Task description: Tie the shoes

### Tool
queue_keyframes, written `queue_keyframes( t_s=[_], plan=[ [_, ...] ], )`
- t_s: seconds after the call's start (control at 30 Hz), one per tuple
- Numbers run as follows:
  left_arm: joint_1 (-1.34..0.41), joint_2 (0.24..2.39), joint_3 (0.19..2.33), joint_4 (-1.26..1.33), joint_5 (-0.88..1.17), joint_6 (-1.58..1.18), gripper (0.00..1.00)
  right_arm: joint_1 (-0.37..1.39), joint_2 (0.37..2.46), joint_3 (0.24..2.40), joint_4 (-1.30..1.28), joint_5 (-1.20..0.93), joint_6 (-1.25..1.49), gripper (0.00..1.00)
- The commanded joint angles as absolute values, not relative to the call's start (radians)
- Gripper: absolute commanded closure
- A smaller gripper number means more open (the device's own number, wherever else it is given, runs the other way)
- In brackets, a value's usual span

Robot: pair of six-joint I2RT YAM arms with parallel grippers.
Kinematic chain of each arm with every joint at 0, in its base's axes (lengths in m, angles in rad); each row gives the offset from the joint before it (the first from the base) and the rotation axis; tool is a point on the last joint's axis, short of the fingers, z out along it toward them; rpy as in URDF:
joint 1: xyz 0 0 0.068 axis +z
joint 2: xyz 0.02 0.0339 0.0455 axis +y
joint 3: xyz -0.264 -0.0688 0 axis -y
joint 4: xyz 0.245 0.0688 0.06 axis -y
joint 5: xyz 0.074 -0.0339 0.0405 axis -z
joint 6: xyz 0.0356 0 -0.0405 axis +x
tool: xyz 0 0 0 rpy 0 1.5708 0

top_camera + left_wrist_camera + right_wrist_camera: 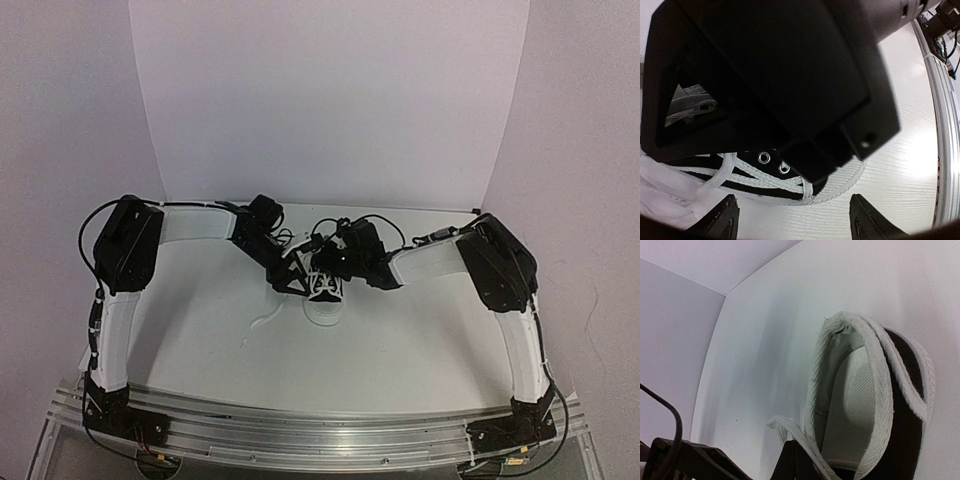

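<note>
The small black sneaker [326, 290] sits mid-table, its white toe cap toward the near edge. In the left wrist view its laced front [765, 172] and ribbed white sole edge lie just beyond my left gripper [795, 220], whose fingers [722, 220] are spread wide over bare table; the black body of the right gripper fills the view above. My left gripper [291, 276] is at the shoe's left side. My right gripper [336, 262] is over the shoe's back; in its wrist view the right gripper [799, 455] is shut on a white lace [790, 430] beside the white-lined opening [855, 390].
A loose white lace end [262, 322] trails across the table to the left of the shoe. White backdrop walls [330, 100] stand behind. Both arms meet over the shoe, with cables around their wrists.
</note>
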State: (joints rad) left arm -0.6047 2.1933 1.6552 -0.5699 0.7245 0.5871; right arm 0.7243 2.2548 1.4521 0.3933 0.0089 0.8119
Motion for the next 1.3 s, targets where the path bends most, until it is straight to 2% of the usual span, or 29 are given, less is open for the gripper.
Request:
queue_keyframes(
  t_s=[0.0, 0.07, 0.17, 0.27, 0.33, 0.43, 0.6, 0.77, 1.03, 1.27],
  plan=[
    [-0.594, 2.144, 1.806, -0.855, 0.774, 0.85, 0.21, 0.711, 2.292, 1.457, 0.446, 0.041, 0.825, 1.0],
    [-0.566, 2.153, 1.888, -0.951, 0.831, 0.9, 0.25, 0.71, 2.297, 1.458, 0.445, 0.039, 0.828, 1.0],
    [-0.481, 2.2, 2.01, -0.961, 0.911, 0.85, 0.38, 0.709, 2.298, 1.461, 0.445, 0.042, 0.822, 1.0],
    [-0.413, 2.251, 2.023, -0.772, 0.838, 0.692, 0.47, 0.709, 2.296, 1.459, 0.445, 0.043, 0.818, 1.0],
    [-0.402, 2.266, 1.952, -0.532, 0.719, 0.631, 0.48, 0.709, 2.296, 1.459, 0.444, 0.039, 0.816, 1.0],
    [-0.411, 2.342, 1.942, -0.33, 0.617, 0.597, 0.51, 0.709, 2.294, 1.451, 0.445, 0.033, 0.813, 1.0],
    [-0.415, 2.505, 2.102, -0.344, 0.679, 0.623, 0.47, 0.709, 2.289, 1.445, 0.442, 0.029, 0.803, 1.0],
    [-0.423, 2.507, 2.062, -0.395, 0.83, 0.705, 0.38, 0.709, 2.293, 1.445, 0.441, 0.029, 0.81, 1.0],
    [-0.422, 2.461, 2.037, -0.471, 0.984, 0.731, 0.4, 0.709, 2.283, 1.437, 0.434, 0.036, 0.797, 1.0],
    [-0.417, 2.425, 2.036, -0.578, 1.039, 0.815, 0.39, 0.71, 2.28, 1.449, 0.412, 0.04, 0.768, 1.0]
  ],
)
